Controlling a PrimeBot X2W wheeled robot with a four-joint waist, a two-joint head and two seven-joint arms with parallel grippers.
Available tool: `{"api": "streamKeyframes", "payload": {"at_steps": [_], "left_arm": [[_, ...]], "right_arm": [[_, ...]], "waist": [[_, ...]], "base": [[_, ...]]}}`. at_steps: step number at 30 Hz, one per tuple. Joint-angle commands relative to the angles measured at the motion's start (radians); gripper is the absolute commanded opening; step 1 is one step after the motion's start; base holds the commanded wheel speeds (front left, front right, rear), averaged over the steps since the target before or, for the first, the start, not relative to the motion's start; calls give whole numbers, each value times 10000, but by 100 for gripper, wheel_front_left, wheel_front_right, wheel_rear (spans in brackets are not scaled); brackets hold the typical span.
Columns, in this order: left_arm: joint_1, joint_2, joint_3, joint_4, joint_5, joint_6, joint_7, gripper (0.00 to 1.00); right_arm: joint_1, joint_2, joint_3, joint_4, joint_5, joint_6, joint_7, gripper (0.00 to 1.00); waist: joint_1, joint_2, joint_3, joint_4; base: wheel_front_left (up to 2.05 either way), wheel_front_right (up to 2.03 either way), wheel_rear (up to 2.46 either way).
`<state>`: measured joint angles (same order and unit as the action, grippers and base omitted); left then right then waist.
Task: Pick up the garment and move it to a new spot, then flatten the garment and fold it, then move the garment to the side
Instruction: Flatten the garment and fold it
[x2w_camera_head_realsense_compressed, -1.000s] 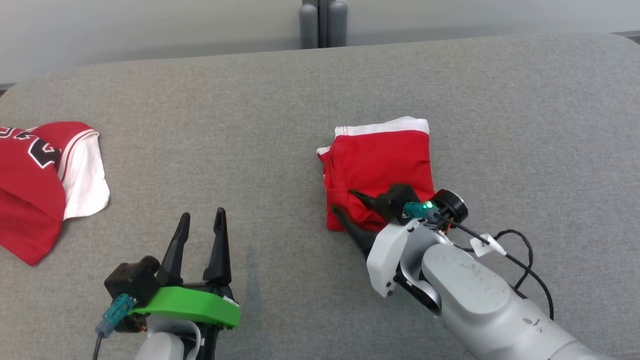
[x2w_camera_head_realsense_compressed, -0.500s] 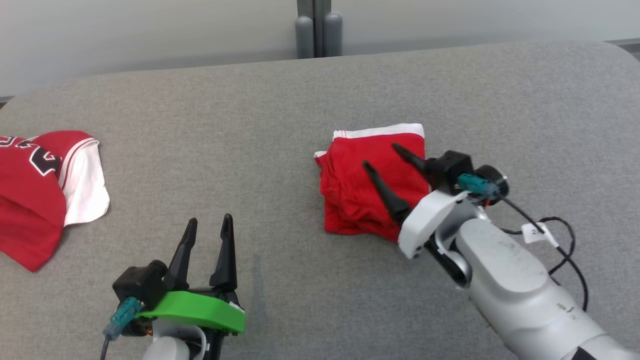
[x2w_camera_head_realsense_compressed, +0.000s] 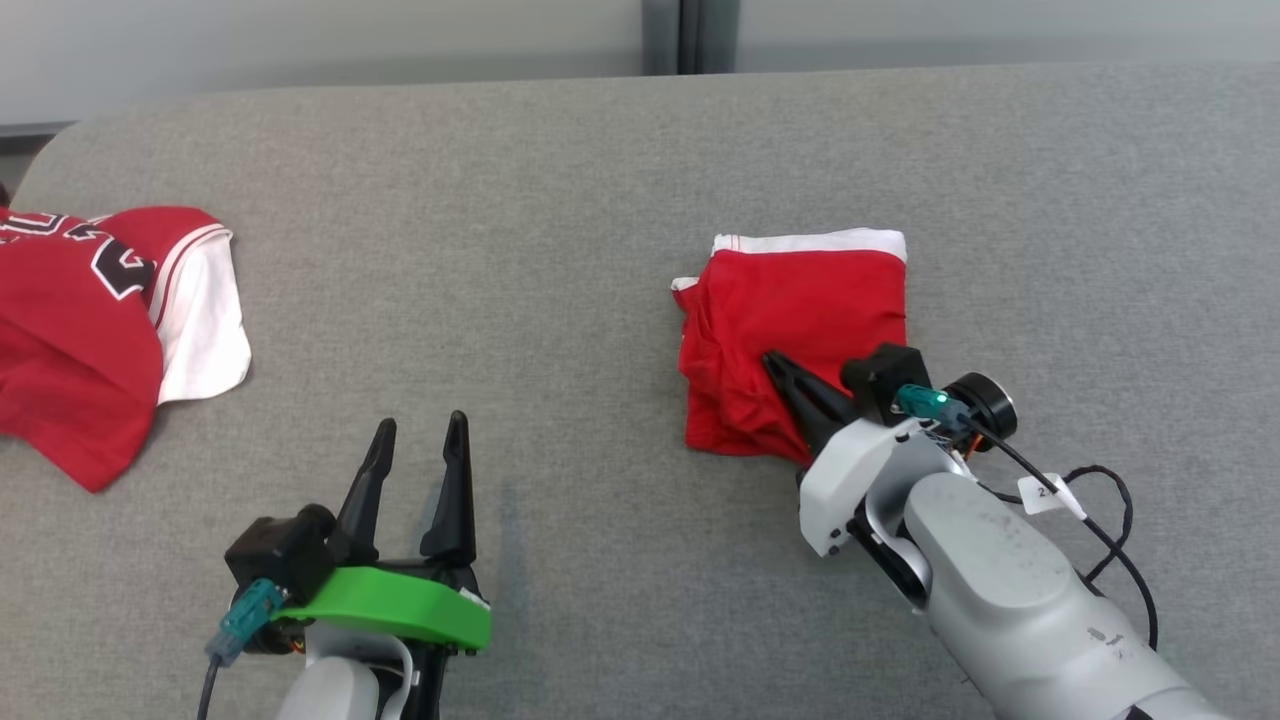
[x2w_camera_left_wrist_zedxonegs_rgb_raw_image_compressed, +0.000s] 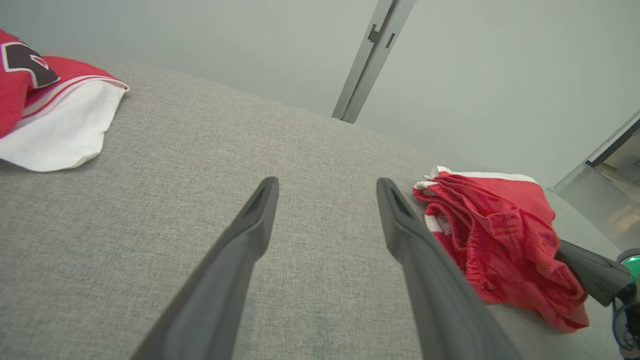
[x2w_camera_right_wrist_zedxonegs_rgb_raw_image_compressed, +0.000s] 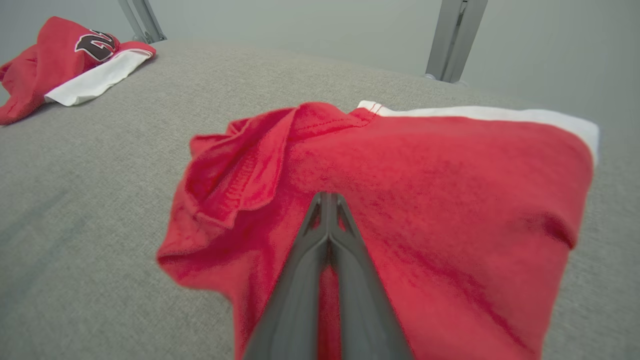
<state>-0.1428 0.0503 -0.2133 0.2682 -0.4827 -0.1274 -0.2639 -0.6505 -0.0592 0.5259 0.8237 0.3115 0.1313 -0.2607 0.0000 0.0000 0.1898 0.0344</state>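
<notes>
Far left on the grey table (x2w_camera_head_realsense_compressed: 560, 180): red jersey (x2w_camera_head_realsense_compressed: 90, 330) with a white inner layer, cut off by the picture's edge, black number only partly legible. Lower left: left tool (x2w_camera_head_realsense_compressed: 421, 422), fingers spread apart, gripping nothing, over bare table and well apart from both cloths. Right of centre: garment (x2w_camera_head_realsense_compressed: 800, 310), folded into a rough square, red with a white band along the far edge. Looks rumpled down its left side, layers and a hem bunching there; smooth across the top face. Near right corner hidden under the right tool (x2w_camera_head_realsense_compressed: 778, 362). Fingers pressed together, tips lying on the red cloth; cannot tell whether any fold is caught between them. Pale forearm (x2w_camera_head_realsense_compressed: 1010, 590) cut off at lower right.
</notes>
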Motion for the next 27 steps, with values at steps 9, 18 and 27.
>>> {"api": "streamKeyframes", "payload": {"at_steps": [9, 18, 27], "left_arm": [[-377, 14, 45, -1, 84, -53, -7, 100], [-393, 10, 138, 4, 91, -56, -7, 100], [-351, 11, 220, 131, 190, -57, -7, 100]], "right_arm": [[-605, 65, 1454, -21, 482, -11, -52, 0], [-456, 65, 3096, 317, 1067, -11, -54, 0], [-462, 67, 2704, -285, 1000, -11, -55, 5]], "waist": [[0, 0, 339, 344], [0, 0, 410, 274], [0, 0, 63, -185]], "base": [[0, 0, 0], [0, 0, 0], [0, 0, 0]]}}
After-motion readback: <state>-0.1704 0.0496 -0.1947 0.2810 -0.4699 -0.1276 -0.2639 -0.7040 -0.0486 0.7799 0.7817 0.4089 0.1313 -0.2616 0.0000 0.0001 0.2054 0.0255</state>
